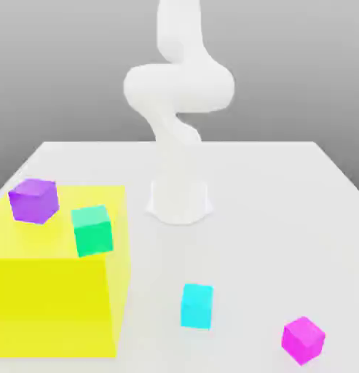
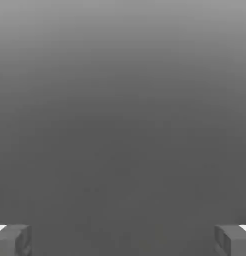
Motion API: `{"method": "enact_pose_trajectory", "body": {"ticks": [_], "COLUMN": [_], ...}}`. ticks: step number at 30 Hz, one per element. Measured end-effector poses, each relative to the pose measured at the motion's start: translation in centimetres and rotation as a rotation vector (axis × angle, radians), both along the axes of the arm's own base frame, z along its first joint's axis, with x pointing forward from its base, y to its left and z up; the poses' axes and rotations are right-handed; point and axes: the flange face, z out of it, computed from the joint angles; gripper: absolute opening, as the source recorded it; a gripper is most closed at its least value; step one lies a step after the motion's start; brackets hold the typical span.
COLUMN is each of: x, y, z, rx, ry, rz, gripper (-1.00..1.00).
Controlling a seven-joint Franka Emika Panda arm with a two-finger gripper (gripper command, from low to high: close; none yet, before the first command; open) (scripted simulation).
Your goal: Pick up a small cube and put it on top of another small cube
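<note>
White table with scattered blocks.
On it: a large yellow block, a cyan cube, a magenta-pink cube, the arm's base.

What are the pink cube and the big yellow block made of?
It is a computer render, so this is a guess. The pink cube looks like smooth matte plastic: one flat colour, no shine or grain. The yellow block looks like tinted see-through plastic, since its edges show faintly through its faces.

The magenta-pink cube, cyan cube, green cube and purple cube look smooth and matt, like plain plastic. The yellow block looks translucent. The white arm appears smooth.
</note>
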Motion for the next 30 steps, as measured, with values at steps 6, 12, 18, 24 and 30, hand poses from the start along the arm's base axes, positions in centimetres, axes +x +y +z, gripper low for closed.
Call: {"method": "enact_pose_trajectory", "body": {"ticks": [6,12,18,24,30], "x": [6.6,10.4,11.2,9.3,7.0], "y": [4.1,8.4,13.0,16.8,19.1], "z": [-9.5,-20.1,-31.2,-42.1,-51.4], "rx": [-0.068,-0.122,-0.161,-0.178,-0.175], "ry": [0.163,0.319,0.472,0.624,0.715], "rz": [0.077,0.171,0.286,0.401,0.472], "gripper": [0.0,0.0,0.0,0.0,0.0]}}
